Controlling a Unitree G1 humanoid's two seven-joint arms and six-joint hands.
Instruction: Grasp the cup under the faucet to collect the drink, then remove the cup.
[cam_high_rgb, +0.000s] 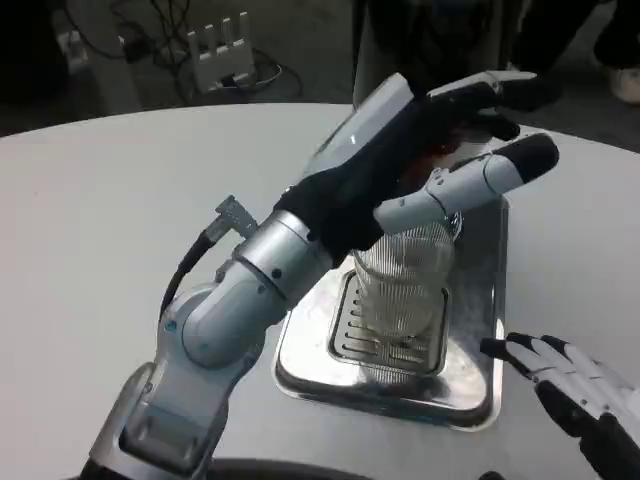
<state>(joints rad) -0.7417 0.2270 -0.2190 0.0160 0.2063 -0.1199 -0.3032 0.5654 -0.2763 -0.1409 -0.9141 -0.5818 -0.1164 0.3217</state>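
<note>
In the head view, the left hand (440, 150) reached from the lower left up to the centre right of the frame. Its fingers were spread apart above the cup (403, 283) and held nothing. The ribbed clear cup stood upright on the grate of a metal drip tray (478, 385) at the centre of the white table (110, 230). The silver forearm covered the left side of the tray. The right hand (575, 390) lay in the lower right corner beside the tray, fingers apart, empty. A white router stood on the floor at the upper left.
</note>
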